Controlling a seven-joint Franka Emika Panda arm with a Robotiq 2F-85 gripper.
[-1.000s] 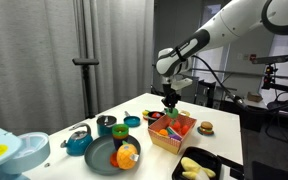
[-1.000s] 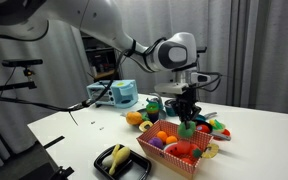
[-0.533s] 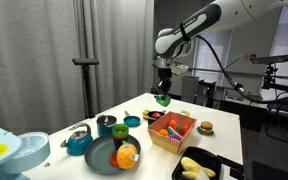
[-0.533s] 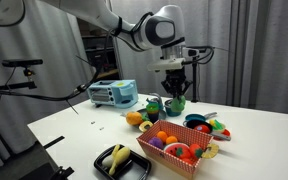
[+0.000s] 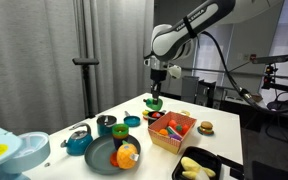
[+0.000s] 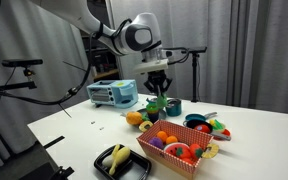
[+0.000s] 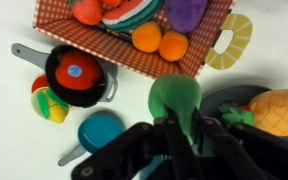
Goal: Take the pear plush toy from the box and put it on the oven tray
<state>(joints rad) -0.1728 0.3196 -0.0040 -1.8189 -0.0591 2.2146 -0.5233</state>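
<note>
My gripper (image 5: 155, 97) is shut on the pear plush toy (image 5: 155, 103), a small bright green soft toy, and holds it in the air above the table, beside the box (image 5: 168, 142). In an exterior view the gripper (image 6: 160, 96) and toy (image 6: 161, 104) hang above the far plate. In the wrist view the toy (image 7: 174, 97) sits between the fingers (image 7: 182, 138), with the box (image 7: 206, 45) of several plush foods above. The black oven tray (image 5: 208, 154) lies at the table front and holds yellow bananas; it also shows in an exterior view (image 6: 136, 166).
A round dark plate (image 5: 102, 158) holds an orange pineapple toy (image 7: 279, 110). Near it are a teal pot (image 5: 79, 142), a black pan (image 7: 74, 72), a teal pan (image 7: 102, 130), a burger toy (image 5: 206, 127) and a blue toaster (image 6: 114, 93).
The gripper has lifted the green toy up out of the box and carried it sideways, away from the box toward the dark plate.
</note>
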